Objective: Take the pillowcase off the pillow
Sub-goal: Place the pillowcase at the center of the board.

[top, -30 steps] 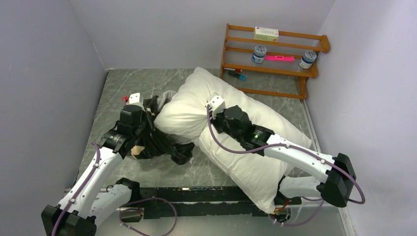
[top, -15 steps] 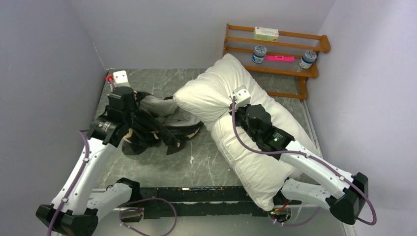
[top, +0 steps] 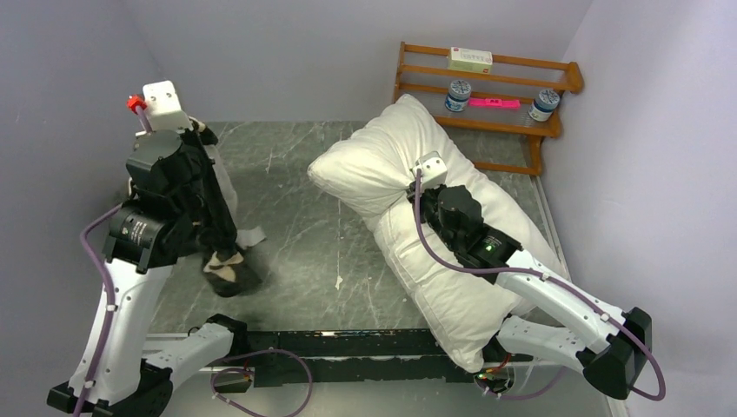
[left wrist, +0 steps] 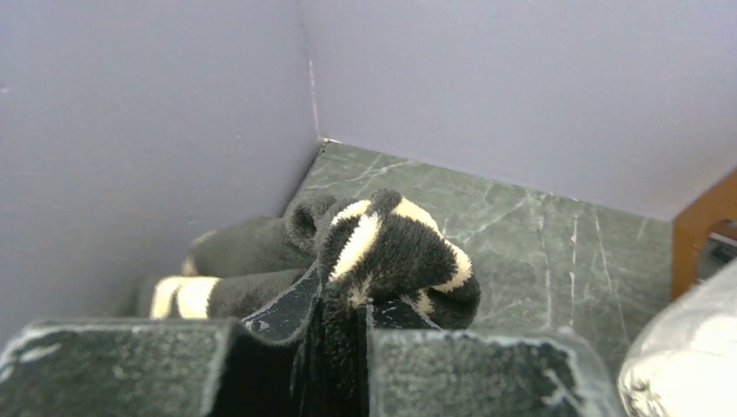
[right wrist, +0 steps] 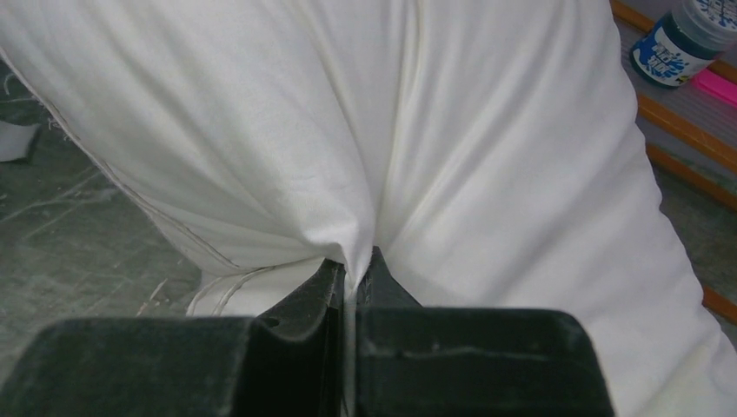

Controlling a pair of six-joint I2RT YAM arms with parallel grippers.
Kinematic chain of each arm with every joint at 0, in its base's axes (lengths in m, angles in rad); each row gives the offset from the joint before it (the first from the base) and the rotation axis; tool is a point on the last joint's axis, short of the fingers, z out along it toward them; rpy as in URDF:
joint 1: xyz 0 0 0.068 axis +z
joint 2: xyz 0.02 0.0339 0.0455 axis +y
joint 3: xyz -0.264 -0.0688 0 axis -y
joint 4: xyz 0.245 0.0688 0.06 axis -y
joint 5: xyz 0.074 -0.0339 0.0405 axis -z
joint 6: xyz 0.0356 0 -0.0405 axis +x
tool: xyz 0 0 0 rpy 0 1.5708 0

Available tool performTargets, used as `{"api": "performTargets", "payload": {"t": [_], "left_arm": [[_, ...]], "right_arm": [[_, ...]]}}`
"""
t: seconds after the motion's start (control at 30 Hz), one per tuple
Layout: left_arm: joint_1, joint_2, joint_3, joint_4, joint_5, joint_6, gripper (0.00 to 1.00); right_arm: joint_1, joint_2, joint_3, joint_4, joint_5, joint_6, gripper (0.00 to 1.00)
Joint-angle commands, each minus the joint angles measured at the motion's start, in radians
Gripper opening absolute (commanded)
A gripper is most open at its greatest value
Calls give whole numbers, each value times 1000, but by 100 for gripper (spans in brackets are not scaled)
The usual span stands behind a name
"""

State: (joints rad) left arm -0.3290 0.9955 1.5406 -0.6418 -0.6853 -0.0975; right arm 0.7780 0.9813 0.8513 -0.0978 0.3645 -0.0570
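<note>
1. The left gripper (left wrist: 341,317) is closed on a fold of the pillowcase (top: 228,268). In the left wrist view the black plush with tan stripes is seen squeezed between the two fingers.
2. The pillowcase is held up above the left edge of the marble counter (top: 313,234). Its lower end hangs as a dark bundle toward the near left corner. Whether this end touches the surface cannot be told.
3. The pillowcase is completely off the pillow (top: 452,287). The two are well apart, with bare counter between them.
4. The white pillow is laid along the right side of the counter, from the middle of the far edge down to the near right corner.
5. The right gripper (right wrist: 352,276) is closed on a pinch of the pillow's white fabric, and folds are drawn toward the fingers.
6. A wooden rack (top: 487,87) is placed at the far right corner, just behind the pillow. Two jars, a carton and a pink tag are kept on it.
</note>
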Motion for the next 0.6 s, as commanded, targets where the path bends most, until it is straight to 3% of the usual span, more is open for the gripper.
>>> {"api": "performTargets", "payload": {"t": [0.0,0.17,0.3,0.57], "left_arm": [[-13,-5,-81,50,103,0,12],[-13,-87,-446,57,216,-175,11],[-13,-129,-712,97,337,-300,16],[-13,-84,-889,151,541,-433,26]], "right_arm": [[-12,-23,-12,28,19,32,0],[-11,-12,0,44,-37,16,0],[-11,15,22,67,-89,-2,0],[-10,98,119,145,-205,-12,0]]}}
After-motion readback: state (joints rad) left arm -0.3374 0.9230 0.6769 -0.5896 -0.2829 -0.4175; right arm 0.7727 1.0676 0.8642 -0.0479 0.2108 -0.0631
